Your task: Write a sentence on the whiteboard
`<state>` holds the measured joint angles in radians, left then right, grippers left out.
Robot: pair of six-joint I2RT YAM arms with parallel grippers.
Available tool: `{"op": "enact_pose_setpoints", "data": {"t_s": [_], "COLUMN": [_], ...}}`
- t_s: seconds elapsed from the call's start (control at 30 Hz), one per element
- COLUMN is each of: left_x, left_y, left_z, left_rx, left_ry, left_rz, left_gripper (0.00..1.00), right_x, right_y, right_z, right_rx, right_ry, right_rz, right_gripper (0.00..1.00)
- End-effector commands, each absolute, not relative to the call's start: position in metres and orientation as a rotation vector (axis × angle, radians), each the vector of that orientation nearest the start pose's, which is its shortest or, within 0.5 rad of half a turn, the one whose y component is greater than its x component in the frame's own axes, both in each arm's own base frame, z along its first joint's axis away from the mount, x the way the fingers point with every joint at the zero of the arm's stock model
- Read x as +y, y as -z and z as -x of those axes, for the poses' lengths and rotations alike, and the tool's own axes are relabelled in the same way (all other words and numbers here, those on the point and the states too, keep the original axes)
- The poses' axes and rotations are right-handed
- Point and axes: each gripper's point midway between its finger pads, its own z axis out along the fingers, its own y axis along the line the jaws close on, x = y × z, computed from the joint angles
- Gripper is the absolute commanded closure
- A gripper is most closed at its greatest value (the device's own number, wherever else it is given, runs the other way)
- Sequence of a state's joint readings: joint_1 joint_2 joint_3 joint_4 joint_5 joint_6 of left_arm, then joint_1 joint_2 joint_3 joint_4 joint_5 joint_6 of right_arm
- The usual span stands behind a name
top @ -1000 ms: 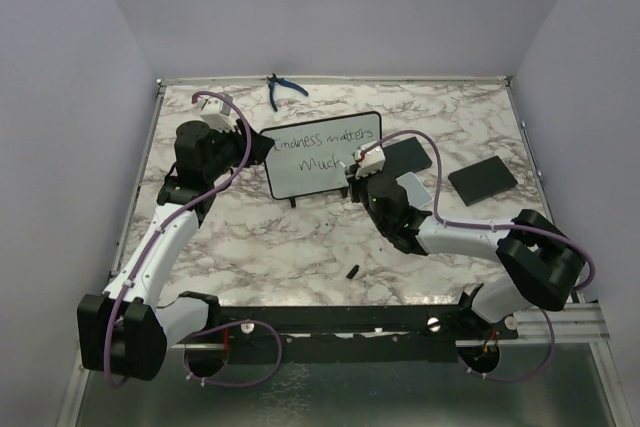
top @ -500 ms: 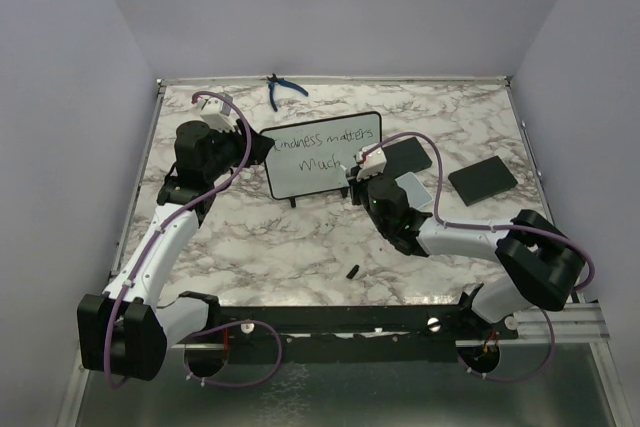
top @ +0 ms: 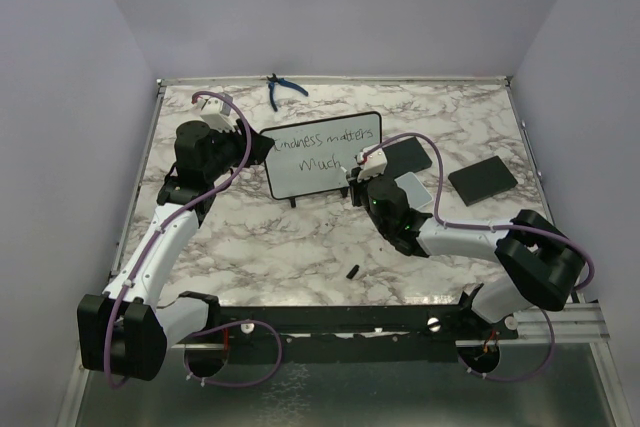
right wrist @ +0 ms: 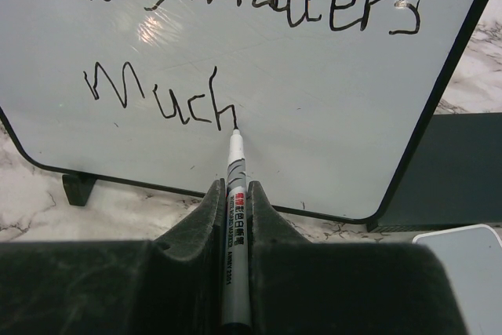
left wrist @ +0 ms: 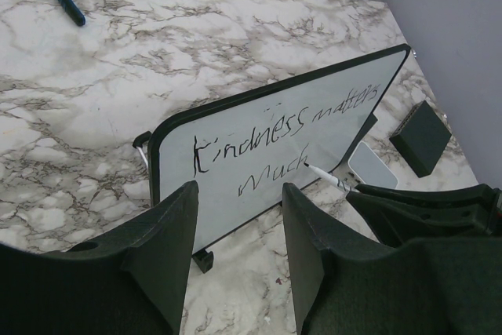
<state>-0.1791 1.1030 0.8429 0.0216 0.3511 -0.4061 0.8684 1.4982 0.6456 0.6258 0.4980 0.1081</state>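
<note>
Top view: the small white, black-framed whiteboard stands past the centre of the marble table, left gripper at its nine o'clock, right gripper at five

Left wrist: jaws spread, gripping nothing

Right wrist: jaws pinching a slim white marker pen, tip touching the black handwritten sentence at "Much"

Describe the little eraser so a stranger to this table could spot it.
On the marble table, find the whiteboard standing near the middle. Off its right end lies a flat black pad; the eraser sits just on its near side. It is a small pale grey block; that pad and another pad farther right are black.
</note>
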Motion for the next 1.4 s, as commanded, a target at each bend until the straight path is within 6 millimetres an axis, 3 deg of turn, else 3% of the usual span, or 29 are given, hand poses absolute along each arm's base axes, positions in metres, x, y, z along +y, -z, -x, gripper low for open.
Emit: {"op": "enact_pose_setpoints", "data": {"t_s": [0.0,0.43,0.6,1.37], "left_x": [-0.144,-0.144,-0.143,-0.144], "left_y": [-0.26,-0.261,-0.262,-0.262], "left_z": [-0.347,-0.347,-0.347,-0.347], "left_rx": [1.821,1.818,1.816,1.815], "left_ry": [0.744,0.742,0.741,0.741], "left_rz": [-0.079,-0.078,-0.076,-0.079], "left_gripper": [0.51,0.51,0.51,0.51], "right_x": [0.262,0.263,0.255,0.26], "right_y": [-0.126,-0.166,-0.16,-0.153], "right_z": [-0.333,-0.316,-0.322,-0.337], "right_rx": [1.783,1.705,1.731,1.716], "right_ry": [-0.219,-0.336,-0.267,-0.215], "right_rz": [0.308,0.344,0.31,0.302], "right_gripper": [0.99,0.99,1.0,0.99]}}
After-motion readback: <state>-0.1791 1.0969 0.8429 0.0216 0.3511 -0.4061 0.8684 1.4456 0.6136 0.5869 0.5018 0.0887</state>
